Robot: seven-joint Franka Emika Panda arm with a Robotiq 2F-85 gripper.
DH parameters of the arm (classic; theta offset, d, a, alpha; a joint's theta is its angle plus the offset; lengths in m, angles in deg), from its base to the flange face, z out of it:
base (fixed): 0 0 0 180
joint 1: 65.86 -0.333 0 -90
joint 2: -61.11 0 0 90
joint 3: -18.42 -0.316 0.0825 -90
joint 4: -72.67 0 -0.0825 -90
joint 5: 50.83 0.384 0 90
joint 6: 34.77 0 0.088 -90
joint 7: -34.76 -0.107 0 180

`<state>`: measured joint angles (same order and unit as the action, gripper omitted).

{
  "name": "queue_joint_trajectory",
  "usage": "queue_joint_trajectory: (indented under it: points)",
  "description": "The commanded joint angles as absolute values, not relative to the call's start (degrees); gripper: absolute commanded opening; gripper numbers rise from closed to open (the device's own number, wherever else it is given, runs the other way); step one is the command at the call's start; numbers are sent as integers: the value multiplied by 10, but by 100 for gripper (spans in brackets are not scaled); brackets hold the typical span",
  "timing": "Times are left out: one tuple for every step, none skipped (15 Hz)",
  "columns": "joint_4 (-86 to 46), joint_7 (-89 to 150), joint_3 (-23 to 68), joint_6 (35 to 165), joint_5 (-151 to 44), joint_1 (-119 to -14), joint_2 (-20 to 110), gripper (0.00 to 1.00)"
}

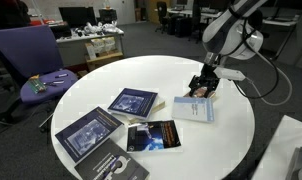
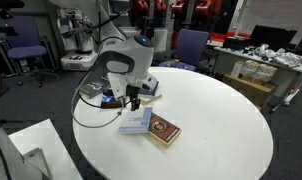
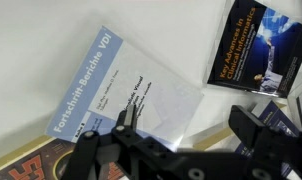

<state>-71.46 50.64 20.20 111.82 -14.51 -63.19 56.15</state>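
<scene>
Five books could be counted on the round white bench [image 1: 231,140] in an exterior view, along with one claw [image 1: 203,87]. The pale book [image 1: 194,108] lay partly on another book, thin, with a light blue and white cover. In the wrist view its blue band read "Fortschritt-Berichte VDI". The claw hung just above the pale book, its jaws spread apart and gripping nothing. A dark blue book [image 3: 261,45] lay just beside the pale book, and its yellow writing seemed to begin "Key Advances". A reddish-brown book [image 2: 163,131] lay partly under the pale book.
</scene>
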Motion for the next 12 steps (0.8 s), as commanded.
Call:
queue_joint_trajectory:
  points:
    - [-714, 504, 198, 1117, -147, -627, 562, 100]
    - [-714, 504, 198, 1117, -147, -627, 562, 100]
    - [-714, 504, 198, 1117, -147, -627, 562, 100]
    - [-714, 504, 198, 1117, -147, -627, 562, 100]
    - [-714, 504, 198, 1117, -147, -627, 562, 100]
    - [-719, 513, 197, 1122, -139, -626, 564, 100]
    - [-726, 526, 198, 1128, -127, -623, 565, 100]
    - [-730, 533, 200, 1130, -119, -619, 566, 100]
    - [-733, 542, 202, 1130, -110, -614, 568, 100]
    - [-739, 551, 205, 1130, -100, -608, 571, 100]
    - [-744, 566, 208, 1128, -83, -602, 576, 100]
    - [-750, 586, 212, 1126, -66, -593, 580, 100]
